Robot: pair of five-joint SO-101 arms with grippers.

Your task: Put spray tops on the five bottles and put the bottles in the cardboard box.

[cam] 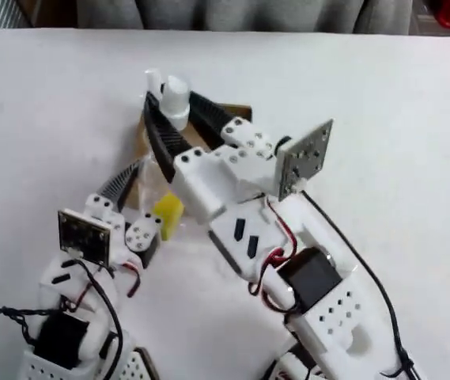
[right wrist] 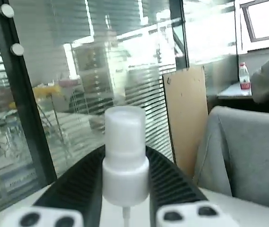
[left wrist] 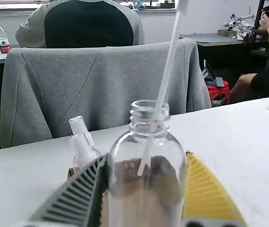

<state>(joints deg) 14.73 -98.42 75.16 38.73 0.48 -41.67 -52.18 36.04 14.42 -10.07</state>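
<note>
Clenched upright in the left gripper [left wrist: 143, 194], the clear bottle [left wrist: 146, 165] is near the tabletop's [cam: 383, 95] middle, beside the cardboard box [cam: 236, 112]. Directly above it, the right gripper [right wrist: 125, 189] grasps the white spray top [right wrist: 125, 151], whose dip tube [left wrist: 165, 80] slants down into the open threaded neck.

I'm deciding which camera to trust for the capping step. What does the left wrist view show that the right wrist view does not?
Only the left wrist view: the clear bottle, its neck open, clamped in the left gripper, with a capped bottle behind it. Only the right wrist view: the white spray top gripped by the right gripper, with window blinds behind. Both: the dip tube, running into the clear bottle in the left wrist view and just a stub under the spray top in the right, plus the grey-covered chair.
</note>
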